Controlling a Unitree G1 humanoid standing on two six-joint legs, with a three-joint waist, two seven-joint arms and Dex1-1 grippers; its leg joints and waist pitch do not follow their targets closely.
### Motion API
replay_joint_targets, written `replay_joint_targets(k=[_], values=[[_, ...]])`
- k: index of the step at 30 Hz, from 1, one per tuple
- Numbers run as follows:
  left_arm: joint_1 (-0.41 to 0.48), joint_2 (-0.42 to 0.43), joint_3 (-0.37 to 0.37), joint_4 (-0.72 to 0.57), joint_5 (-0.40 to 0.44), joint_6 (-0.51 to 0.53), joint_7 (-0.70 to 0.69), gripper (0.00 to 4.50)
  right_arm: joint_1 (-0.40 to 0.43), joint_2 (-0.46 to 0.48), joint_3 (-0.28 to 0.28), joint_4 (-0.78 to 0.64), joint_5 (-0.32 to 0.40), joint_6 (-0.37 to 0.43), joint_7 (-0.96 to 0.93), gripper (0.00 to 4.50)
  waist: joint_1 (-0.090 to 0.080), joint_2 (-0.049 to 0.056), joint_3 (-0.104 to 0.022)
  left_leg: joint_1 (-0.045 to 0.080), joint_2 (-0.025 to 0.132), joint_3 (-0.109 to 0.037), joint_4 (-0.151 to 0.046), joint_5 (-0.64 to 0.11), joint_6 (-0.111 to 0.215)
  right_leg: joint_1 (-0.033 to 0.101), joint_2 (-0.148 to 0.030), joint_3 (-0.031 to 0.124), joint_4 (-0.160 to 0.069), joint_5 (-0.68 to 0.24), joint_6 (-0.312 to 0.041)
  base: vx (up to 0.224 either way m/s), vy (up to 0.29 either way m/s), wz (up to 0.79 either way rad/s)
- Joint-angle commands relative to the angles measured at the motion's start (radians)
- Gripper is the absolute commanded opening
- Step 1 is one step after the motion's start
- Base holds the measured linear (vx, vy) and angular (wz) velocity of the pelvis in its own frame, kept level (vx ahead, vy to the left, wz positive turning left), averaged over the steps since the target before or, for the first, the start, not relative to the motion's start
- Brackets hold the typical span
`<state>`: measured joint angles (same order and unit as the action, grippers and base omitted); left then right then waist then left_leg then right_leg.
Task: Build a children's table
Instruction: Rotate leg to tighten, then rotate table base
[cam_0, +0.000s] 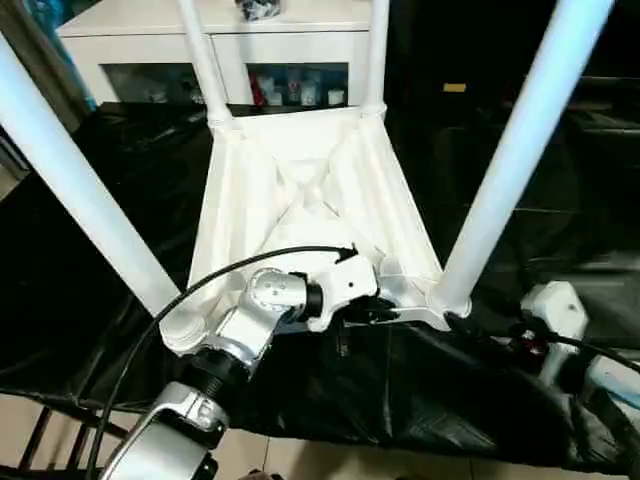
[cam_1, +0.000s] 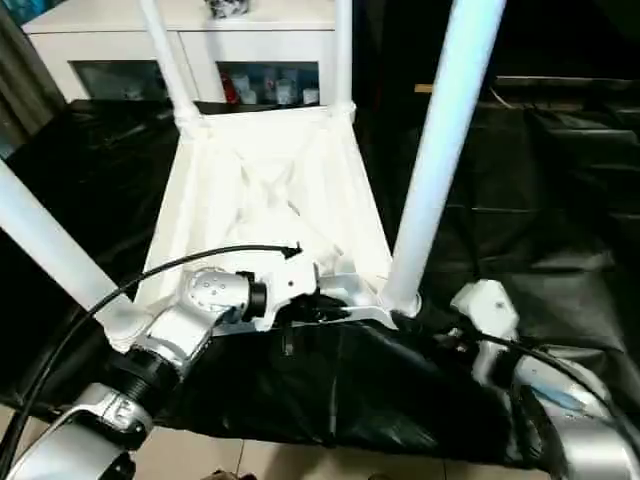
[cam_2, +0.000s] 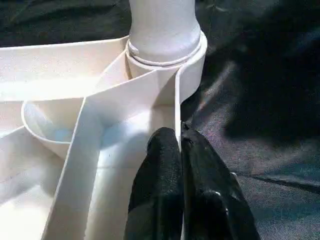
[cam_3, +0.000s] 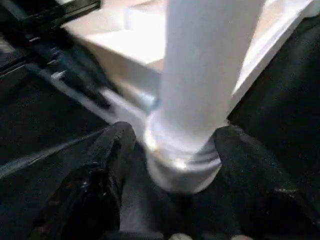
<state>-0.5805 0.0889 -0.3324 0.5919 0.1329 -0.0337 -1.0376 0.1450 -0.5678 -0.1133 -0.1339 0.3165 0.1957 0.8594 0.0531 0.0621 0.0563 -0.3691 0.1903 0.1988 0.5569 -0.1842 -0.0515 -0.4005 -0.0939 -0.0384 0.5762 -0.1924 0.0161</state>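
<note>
Children's table (cam_0: 310, 200) rim in left gripper (cam_2: 180, 145), forearm angled inward.

No readable text, label, brand, number or sign anywhere — nothing legible on any surface in these views.

Fig. — G1 arms at near edge of upturned table.

L arm: silver forearm rises from lower left, wrist bent inward; left gripper (cam_2: 181, 150) has both black fingers pressed together on the thin rim wall of the children's table (cam_0: 300, 190). R arm: low at right, wrist pointing inward; right gripper (cam_3: 172, 150) spread, one finger (cam_3: 107, 165) either side of the near-right leg (cam_3: 200, 75) base socket.
</note>
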Motion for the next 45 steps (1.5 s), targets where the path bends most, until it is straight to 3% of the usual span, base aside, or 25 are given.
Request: replay_joint_targets(k=[1, 3, 4, 7, 8, 11, 12, 13, 15, 16, 17, 21, 22, 23, 26, 27, 29, 30, 31, 33, 37, 39, 42, 44, 45], values=[[0.031, 0.005, 0.002, 0.016, -0.023, -0.020, 0.022, 0.00, 0.029, -0.022, -0.008, -0.068, 0.064, 0.047, 0.050, 2.91, -0.001, -0.039, -0.031, -0.003, 0.035, -0.016, -0.057, -0.219, 0.136, 0.040, -0.043, 0.028, -0.083, -0.256, -0.175, 0.000, 0.000, 0.00], [0.034, -0.003, 0.018, 0.013, -0.039, -0.011, 0.026, 0.27, 0.059, -0.039, 0.000, -0.144, 0.131, 0.112, 0.093, 2.98, 0.000, -0.041, -0.028, -0.004, 0.035, -0.017, -0.059, -0.230, 0.139, 0.038, -0.044, 0.028, -0.088, -0.313, -0.157, 0.000, 0.000, 0.00], [0.036, -0.004, 0.021, 0.005, -0.046, -0.002, 0.022, 0.27, 0.061, -0.040, 0.006, -0.154, 0.137, 0.122, 0.097, 2.98, 0.001, -0.036, -0.023, -0.004, 0.035, -0.018, -0.061, -0.238, 0.137, 0.037, -0.044, 0.028, -0.090, -0.338, -0.151, 0.000, 0.000, 0.00], [0.057, 0.001, 0.039, -0.076, -0.085, 0.065, -0.003, 0.55, 0.058, -0.035, 0.051, -0.190, 0.133, 0.138, 0.104, 3.03, -0.003, -0.037, -0.023, -0.008, 0.037, -0.022, -0.066, -0.244, 0.111, 0.036, -0.045, 0.027, -0.089, -0.382, -0.143, 0.000, 0.000, 0.00], [0.064, 0.004, 0.044, -0.100, -0.096, 0.083, -0.009, 0.58, 0.051, -0.027, 0.060, -0.189, 0.127, 0.134, 0.096, 3.03, -0.004, -0.032, -0.025, -0.002, 0.040, -0.021, -0.065, -0.247, 0.102, 0.031, -0.045, 0.029, -0.090, -0.365, -0.154, 0.000, 0.000, 0.00], [0.090, 0.013, 0.065, -0.179, -0.134, 0.136, -0.021, 0.79, 0.011, 0.015, 0.076, -0.168, 0.101, 0.123, 0.046, 3.03, -0.011, -0.031, -0.028, -0.007, 0.039, -0.019, -0.063, -0.207, 0.102, 0.033, -0.041, 0.027, -0.076, -0.228, -0.202, 0.000, 0.000, 0.00], [0.129, 0.036, 0.092, -0.298, -0.205, 0.251, -0.055, 0.95, -0.034, 0.055, 0.094, -0.126, 0.070, 0.102, 0.002, 3.03, -0.012, -0.029, -0.032, -0.003, 0.041, -0.020, -0.059, -0.172, 0.106, 0.034, -0.040, 0.027, -0.066, -0.154, -0.223, 0.000, 0.000, 0.00], [0.133, 0.039, 0.095, -0.309, -0.212, 0.262, -0.059, 0.98, -0.038, 0.058, 0.096, -0.123, 0.069, 0.101, -0.002, 3.03, -0.014, -0.030, -0.034, -0.005, 0.042, -0.020, -0.057, -0.144, 0.109, 0.038, -0.041, 0.026, -0.058, -0.101, -0.241, 0.000, 0.000, 0.00], [0.175, 0.077, 0.111, -0.413, -0.272, 0.364, -0.097, 1.04, -0.074, 0.088, 0.104, -0.083, 0.045, 0.086, -0.043, 3.03, -0.016, -0.027, -0.040, -0.003, 0.038, -0.016, -0.044, -0.059, 0.140, 0.038, -0.034, 0.026, -0.044, 0.059, -0.282, 0.000, 0.000, 0.00], [0.223, 0.127, 0.118, -0.503, -0.310, 0.436, -0.125, 1.11, -0.102, 0.108, 0.101, -0.051, 0.030, 0.083, -0.079, 3.03, -0.017, -0.034, -0.041, -0.009, 0.032, -0.014, -0.037, 0.010, 0.173, 0.039, -0.030, 0.025, -0.033, 0.163, -0.299, 0.000, 0.000, 0.00], [0.250, 0.151, 0.126, -0.541, -0.329, 0.467, -0.134, 1.22, -0.112, 0.113, 0.101, -0.038, 0.028, 0.080, -0.083, 3.03, -0.019, -0.030, -0.037, -0.012, 0.032, -0.016, -0.037, 0.028, 0.193, 0.040, -0.034, 0.024, -0.027, 0.195, -0.312, 0.000, 0.000, 0.00], [0.300, 0.189, 0.138, -0.607, -0.366, 0.510, -0.141, 1.48, -0.127, 0.117, 0.100, -0.021, 0.029, 0.075, -0.083, 3.03, -0.015, -0.023, -0.026, 0.002, 0.038, -0.009, -0.042, -0.071, 0.181, 0.034, -0.032, 0.024, -0.044, 0.024, -0.304, 0.000, 0.000, 0.00], [0.319, 0.199, 0.142, -0.629, -0.373, 0.517, -0.138, 1.48, -0.133, 0.118, 0.098, -0.013, 0.026, 0.069, -0.087, 3.03, -0.013, -0.031, -0.024, 0.001, 0.040, -0.009, -0.046, -0.094, 0.166, 0.036, -0.032, 0.024, -0.048, -0.028, -0.293, 0.000, 0.000, 0.00], [0.350, 0.216, 0.151, -0.664, -0.381, 0.527, -0.129, 1.72, -0.148, 0.123, 0.093, 0.008, 0.015, 0.055, -0.098, 3.03, -0.011, -0.026, -0.023, 0.002, 0.043, -0.012, -0.050, -0.114, 0.145, 0.037, -0.035, 0.025, -0.046, -0.061, -0.286, 0.000, 0.000, 0.00], [0.379, 0.234, 0.161, -0.699, -0.388, 0.538, -0.128, 1.87, -0.174, 0.133, 0.080, 0.045, -0.003, 0.038, -0.131, 3.03, -0.019, -0.025, -0.018, 0.003, 0.040, -0.011, -0.055, -0.162, 0.106, 0.034, -0.033, 0.027, -0.054, -0.123, -0.264, 0.000, 0.000, 0.00], [0.415, 0.266, 0.170, -0.755, -0.401, 0.550, -0.135, 1.87, -0.231, 0.154, 0.054, 0.129, -0.043, 0.015, -0.219, 3.03, -0.020, -0.026, -0.017, 0.003, 0.039, -0.011, -0.056, -0.170, 0.100, 0.034, -0.032, 0.027, -0.056, -0.135, -0.258, 0.000, 0.000, 0.00], [0.438, 0.291, 0.172, -0.792, -0.413, 0.557, -0.142, 2.05, -0.267, 0.164, 0.040, 0.183, -0.069, 0.009, -0.280, 3.03, -0.025, -0.026, -0.020, 0.000, 0.036, -0.014, -0.058, -0.172, 0.078, 0.036, -0.035, 0.025, -0.054, -0.159, -0.253, 0.000, 0.000, 0.00], [0.455, 0.306, 0.177, -0.809, -0.421, 0.557, -0.149, 2.05, -0.292, 0.169, 0.035, 0.222, -0.099, -0.004, -0.331, 3.03, -0.024, -0.024, -0.017, 0.010, 0.036, -0.009, -0.057, -0.182, 0.063, 0.028, -0.031, 0.029, -0.059, -0.173, -0.249, 0.000, 0.000, 0.00], [0.475, 0.320, 0.188, -0.815, -0.427, 0.550, -0.158, 2.25, -0.323, 0.181, 0.024, 0.265, -0.105, -0.011, -0.367, 3.03, -0.024, -0.021, -0.019, 0.009, 0.033, -0.008, -0.056, -0.178, 0.058, 0.030, -0.030, 0.029, -0.057, -0.173, -0.245, 0.000, 0.000, 0.00], [0.497, 0.342, 0.198, -0.834, -0.435, 0.558, -0.159, 2.34, -0.356, 0.187, 0.019, 0.314, -0.128, -0.019, -0.419, 3.03, -0.021, -0.020, -0.025, 0.013, 0.033, -0.007, -0.051, -0.157, 0.057, 0.028, -0.029, 0.030, -0.052, -0.136, -0.247, 0.000, 0.000, 0.00], [0.544, 0.384, 0.212, -0.864, -0.439, 0.554, -0.165, 2.64, -0.407, 0.202, 0.007, 0.388, -0.140, -0.040, -0.473, 3.03, -0.020, -0.020, -0.030, 0.008, 0.030, -0.007, -0.044, -0.106, 0.084, 0.034, -0.026, 0.029, -0.040, -0.045, -0.260, 0.000, 0.000, 0.00], [0.573, 0.404, 0.224, -0.879, -0.437, 0.544, -0.169, 2.82, -0.432, 0.206, 0.003, 0.425, -0.143, -0.052, -0.491, 3.03, -0.022, -0.019, -0.025, 0.008, 0.029, -0.006, -0.047, -0.133, 0.086, 0.032, -0.025, 0.027, -0.045, -0.086, -0.259, 0.000, 0.000, 0.00], [0.644, 0.467, 0.241, -0.907, -0.435, 0.520, -0.185, 3.05, -0.480, 0.215, -0.017, 0.512, -0.150, -0.092, -0.526, 3.03, -0.025, -0.018, -0.021, 0.007, 0.030, -0.009, -0.051, -0.206, 0.054, 0.028, -0.027, 0.028, -0.050, -0.184, -0.244, 0.000, 0.000, 0.00], [0.692, 0.509, 0.269, -0.907, -0.439, 0.489, -0.206, 3.12, -0.494, 0.219, -0.023, 0.544, -0.147, -0.115, -0.522, 3.03, -0.025, -0.020, -0.019, 0.011, 0.028, -0.007, -0.051, -0.233, 0.044, 0.023, -0.024, 0.030, -0.054, -0.216, -0.227, 0.000, 0.000, 0.00], [0.707, 0.516, 0.294, -0.897, -0.444, 0.474, -0.207, 3.33, -0.491, 0.221, -0.021, 0.539, -0.143, -0.118, -0.512, 3.03, -0.023, -0.016, -0.020, 0.012, 0.029, -0.007, -0.052, -0.233, 0.041, 0.022, -0.023, 0.030, -0.053, -0.213, -0.221, 0.000, 0.000, 0.00]])
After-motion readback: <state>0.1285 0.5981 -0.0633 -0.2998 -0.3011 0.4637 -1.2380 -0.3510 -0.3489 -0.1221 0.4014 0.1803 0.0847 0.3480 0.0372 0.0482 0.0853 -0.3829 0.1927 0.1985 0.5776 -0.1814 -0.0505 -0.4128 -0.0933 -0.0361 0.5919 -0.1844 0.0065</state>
